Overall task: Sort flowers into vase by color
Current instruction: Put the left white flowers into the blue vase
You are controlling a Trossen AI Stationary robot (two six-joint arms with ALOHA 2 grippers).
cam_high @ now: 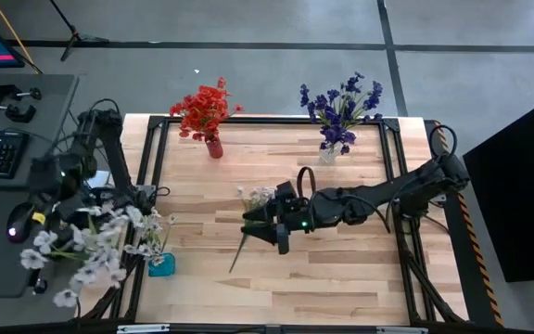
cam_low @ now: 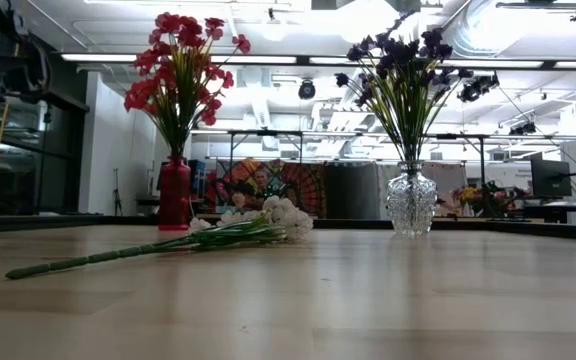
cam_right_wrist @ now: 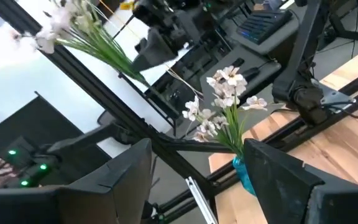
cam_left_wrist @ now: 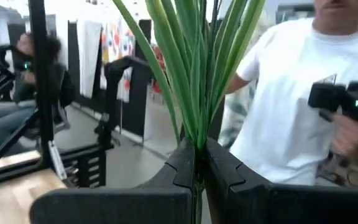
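Wooden surface (cam_high: 341, 278). Near its far edge, a red vase (cam_high: 214, 147) holds red flowers (cam_high: 202, 109) and a clear glass vase (cam_high: 328, 151) holds purple flowers (cam_high: 341, 104). At its left edge, a blue vase (cam_high: 161, 265) holds white flowers (cam_high: 146, 227). Left pincer (cam_left_wrist: 197, 163) is clamped on a white bunch's green stems (cam_left_wrist: 191, 68), beyond that edge. Right pincer (cam_high: 260, 228), fingers apart, hovers mid-surface over a loose white sprig (cam_high: 256, 197).

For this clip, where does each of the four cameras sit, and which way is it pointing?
High: overhead, straight down on the table and both arms.
Low: tabletop level, facing the room; no arm shows.
Left wrist: on the left arm; left gripper shut on green stems, a person behind.
Right wrist: on the right arm; open right gripper, facing the blue vase.
Shared: high and low both show the white sprig lying flat.
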